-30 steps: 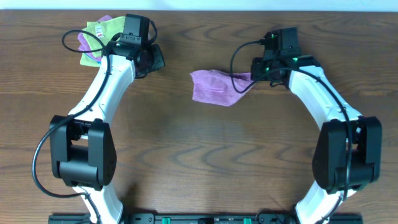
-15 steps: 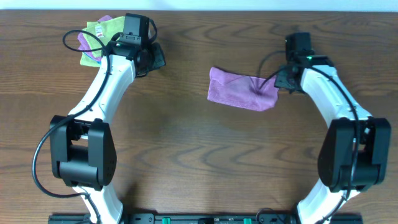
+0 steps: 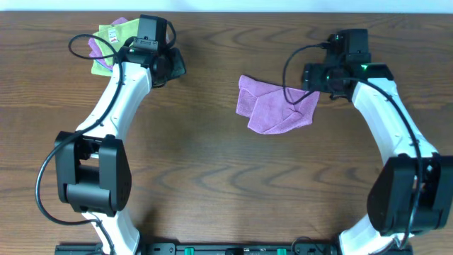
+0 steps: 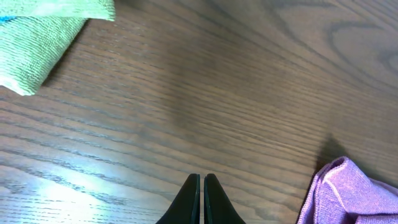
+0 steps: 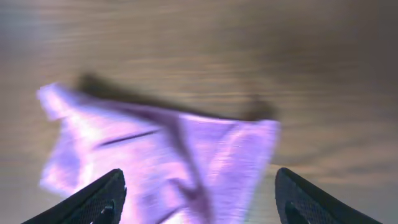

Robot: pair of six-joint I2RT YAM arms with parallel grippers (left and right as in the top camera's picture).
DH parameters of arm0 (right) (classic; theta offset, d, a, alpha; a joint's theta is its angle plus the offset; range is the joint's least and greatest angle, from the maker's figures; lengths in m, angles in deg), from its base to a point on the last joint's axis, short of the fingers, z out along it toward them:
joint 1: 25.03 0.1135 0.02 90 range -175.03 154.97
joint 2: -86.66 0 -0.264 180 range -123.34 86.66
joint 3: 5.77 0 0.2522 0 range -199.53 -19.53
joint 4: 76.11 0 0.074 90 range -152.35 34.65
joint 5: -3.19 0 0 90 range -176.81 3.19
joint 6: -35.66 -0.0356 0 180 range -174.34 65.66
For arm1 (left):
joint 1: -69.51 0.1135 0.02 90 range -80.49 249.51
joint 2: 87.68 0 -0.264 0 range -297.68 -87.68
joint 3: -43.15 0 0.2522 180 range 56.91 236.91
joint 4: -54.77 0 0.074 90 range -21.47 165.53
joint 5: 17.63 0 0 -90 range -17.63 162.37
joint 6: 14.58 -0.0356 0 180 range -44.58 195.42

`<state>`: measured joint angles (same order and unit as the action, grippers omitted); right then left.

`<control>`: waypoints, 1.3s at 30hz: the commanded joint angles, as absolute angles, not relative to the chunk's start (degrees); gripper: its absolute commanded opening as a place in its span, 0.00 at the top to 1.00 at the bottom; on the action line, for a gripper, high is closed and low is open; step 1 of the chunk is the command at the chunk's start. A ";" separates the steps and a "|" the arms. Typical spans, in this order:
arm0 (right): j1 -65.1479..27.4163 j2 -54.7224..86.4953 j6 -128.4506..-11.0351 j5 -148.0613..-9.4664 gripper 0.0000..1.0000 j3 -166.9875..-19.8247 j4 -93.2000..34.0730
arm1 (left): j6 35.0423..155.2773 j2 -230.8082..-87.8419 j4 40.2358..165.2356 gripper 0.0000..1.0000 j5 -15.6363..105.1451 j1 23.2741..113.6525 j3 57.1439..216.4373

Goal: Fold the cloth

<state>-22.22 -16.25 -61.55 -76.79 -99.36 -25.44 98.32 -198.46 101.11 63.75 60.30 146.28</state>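
Observation:
The purple cloth (image 3: 272,106) lies crumpled and partly spread on the wooden table, right of centre. My right gripper (image 3: 313,76) hovers open over its right edge, holding nothing. In the right wrist view the cloth (image 5: 161,155) is blurred below and between the wide-apart fingertips (image 5: 93,202). My left gripper (image 3: 173,65) is shut and empty at the back left, far from the cloth. Its closed tips (image 4: 201,199) sit well above bare wood.
A small pile of a green cloth (image 3: 113,35) over another purple one lies at the back left corner, beside the left arm. In the left wrist view, green cloth (image 4: 37,37) shows at the upper left and a purple cloth edge (image 4: 354,193) at the lower right.
The right gripper dragged the purple cloth to the right, then opened and let it go. The cloth now lies more spread out. The left arm has barely moved.

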 commanded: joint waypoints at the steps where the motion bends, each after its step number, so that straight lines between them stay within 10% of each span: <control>1: -20.95 -18.44 -57.22 -61.38 0.23 -99.71 -25.42 | 98.76 -198.83 101.02 0.94 63.51 60.63 147.04; 30: -1.85 -30.79 -63.49 -83.61 0.27 -99.71 -22.76 | 98.76 -198.83 102.64 0.94 63.31 60.67 147.04; 33: -1.85 -31.88 -63.49 -83.71 0.36 -99.71 -22.93 | 98.76 -198.83 102.70 0.94 63.33 60.65 147.04; 39: -1.85 -31.86 -63.49 -86.82 0.86 -99.73 -23.02 | 98.76 -198.83 102.75 0.94 63.33 60.65 147.04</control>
